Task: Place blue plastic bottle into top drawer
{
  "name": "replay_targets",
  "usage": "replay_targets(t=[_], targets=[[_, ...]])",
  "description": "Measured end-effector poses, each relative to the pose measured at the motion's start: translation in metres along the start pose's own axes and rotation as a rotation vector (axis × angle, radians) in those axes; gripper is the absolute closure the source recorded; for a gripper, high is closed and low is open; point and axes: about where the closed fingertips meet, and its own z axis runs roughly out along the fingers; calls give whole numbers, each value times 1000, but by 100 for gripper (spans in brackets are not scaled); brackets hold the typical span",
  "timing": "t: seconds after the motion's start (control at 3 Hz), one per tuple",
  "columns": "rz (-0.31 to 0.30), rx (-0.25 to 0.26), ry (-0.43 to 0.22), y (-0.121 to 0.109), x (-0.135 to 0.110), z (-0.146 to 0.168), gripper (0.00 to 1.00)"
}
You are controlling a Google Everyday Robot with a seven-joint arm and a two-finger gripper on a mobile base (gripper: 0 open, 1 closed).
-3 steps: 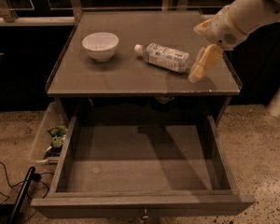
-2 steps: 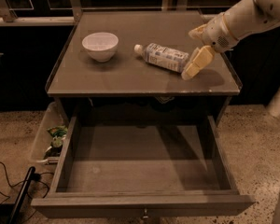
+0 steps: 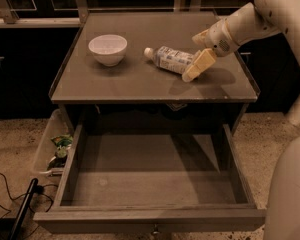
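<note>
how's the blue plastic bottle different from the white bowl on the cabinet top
The blue plastic bottle lies on its side; the white bowl stands upright, mouth up. The bottle is clear with a printed label and white cap; the bowl is plain white. The gripper, fingers open, is at the bottle's base end; the bowl sits apart from it. Both rest on the cabinet top.

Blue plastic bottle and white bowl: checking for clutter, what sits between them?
Nothing: in the camera view only bare tabletop separates white bowl from blue plastic bottle. The gripper is at the bottle's base end.
</note>
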Motion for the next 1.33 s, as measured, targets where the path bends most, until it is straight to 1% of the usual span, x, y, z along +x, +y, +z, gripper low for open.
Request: replay_targets(t=[0.33, 0.67, 1.0, 1.33], targets=[[-17, 29, 38, -10, -5, 14, 0], [-14, 47, 84, -18, -1, 28, 0], [-14, 47, 87, -18, 0, 29, 18], [-14, 47, 87, -18, 0, 29, 41]])
